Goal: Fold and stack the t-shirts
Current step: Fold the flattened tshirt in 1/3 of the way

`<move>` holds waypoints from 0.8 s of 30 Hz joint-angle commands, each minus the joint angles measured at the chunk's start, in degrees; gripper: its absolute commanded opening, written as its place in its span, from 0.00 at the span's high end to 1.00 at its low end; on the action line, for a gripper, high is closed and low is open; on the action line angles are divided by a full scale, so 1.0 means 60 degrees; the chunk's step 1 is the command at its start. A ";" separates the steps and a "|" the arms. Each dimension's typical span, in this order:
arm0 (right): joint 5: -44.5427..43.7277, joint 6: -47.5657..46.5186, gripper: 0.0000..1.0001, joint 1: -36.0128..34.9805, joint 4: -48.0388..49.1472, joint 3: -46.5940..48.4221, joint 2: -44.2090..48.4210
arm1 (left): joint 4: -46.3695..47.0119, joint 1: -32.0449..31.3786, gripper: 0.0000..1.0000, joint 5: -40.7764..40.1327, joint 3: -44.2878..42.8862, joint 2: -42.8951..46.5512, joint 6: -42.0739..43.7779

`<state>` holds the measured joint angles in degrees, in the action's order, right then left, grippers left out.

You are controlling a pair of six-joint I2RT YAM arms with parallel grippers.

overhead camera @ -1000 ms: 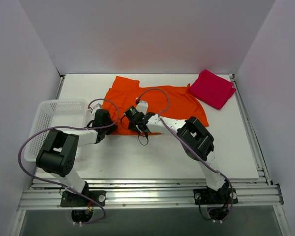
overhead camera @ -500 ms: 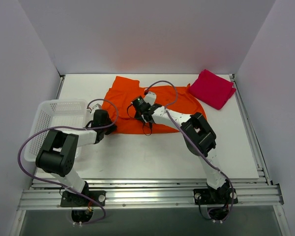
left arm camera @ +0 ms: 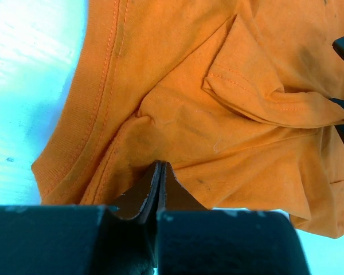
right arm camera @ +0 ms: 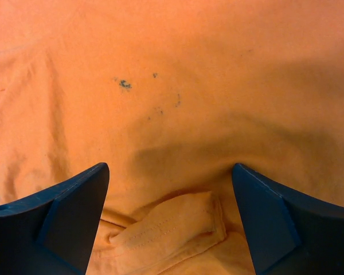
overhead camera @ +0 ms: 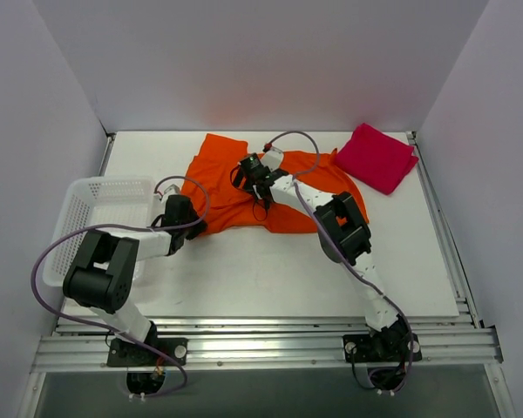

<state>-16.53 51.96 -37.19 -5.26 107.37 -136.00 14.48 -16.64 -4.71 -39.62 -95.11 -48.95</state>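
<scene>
The orange t-shirt (overhead camera: 318, 187) lies spread and rumpled at the middle back of the table. The red t-shirt (overhead camera: 376, 157) sits folded at the back right. My left gripper (overhead camera: 198, 225) is at the orange shirt's near-left edge. In the left wrist view its jaws (left arm camera: 160, 166) are pressed together, and creases in the orange t-shirt (left arm camera: 229, 114) run into their tips. My right gripper (overhead camera: 250, 169) hovers over the shirt's left half. In the right wrist view it (right arm camera: 169, 169) stands open, with a folded hem piece (right arm camera: 172, 229) lying loose between the fingers.
A white mesh basket (overhead camera: 113, 181) stands at the left edge, just left of the left arm. White walls close in the back and both sides. Bare white table (overhead camera: 270, 270) stretches in front of the orange shirt.
My right gripper carried the shirt's near edge toward the back, then opened and let it go. The left gripper stayed shut in place.
</scene>
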 commanded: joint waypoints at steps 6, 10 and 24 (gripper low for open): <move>-0.0641 -0.0603 0.15 -0.0042 -0.0939 0.0299 0.0474 | -0.0974 0.0123 0.98 -0.0998 0.0011 0.0558 0.0204; -0.1534 -0.0853 0.14 -0.0027 -0.0985 -0.0665 0.1615 | -0.3051 0.0123 0.98 -0.2941 -0.0471 0.0895 -0.0394; -0.1524 -0.1131 0.20 -0.0056 0.1138 -0.5357 0.5558 | -0.3527 0.0226 0.87 -0.3447 -0.0532 0.2080 -0.0631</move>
<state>-26.09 46.57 -37.21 -3.16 75.81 -104.47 -6.74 -14.50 -22.81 -42.44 -88.49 -52.38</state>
